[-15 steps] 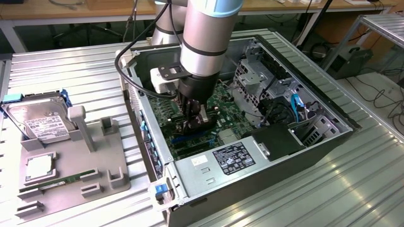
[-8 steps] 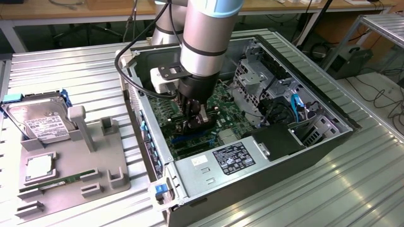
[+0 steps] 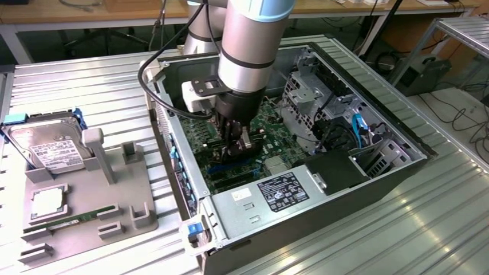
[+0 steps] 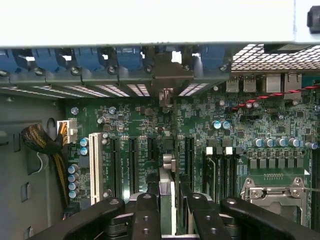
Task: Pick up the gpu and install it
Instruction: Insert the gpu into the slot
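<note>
A ribbed metal bench (image 3: 397,229) carries everything. At the centre, reaching toward 3 o'clock in the exterior view, lies an open computer case (image 3: 306,189) on its side, motherboard facing up. At 9 o'clock sits a grey fixture tray (image 3: 84,200), flat on the bench, holding a silver hard drive (image 3: 46,146), a RAM stick (image 3: 61,222) and a small square chip (image 3: 47,201).

The open computer case (image 3: 306,172) lay on the desk (image 3: 428,229), with a holder tray (image 3: 84,212) beside it toward the exterior view's left. A hard drive (image 3: 46,146) stood in the tray. Inside the case, the tool (image 3: 233,150) hung over the motherboard (image 3: 271,123), gripping the gpu (image 4: 166,192) edge-on among the expansion slots (image 4: 132,165).
</note>
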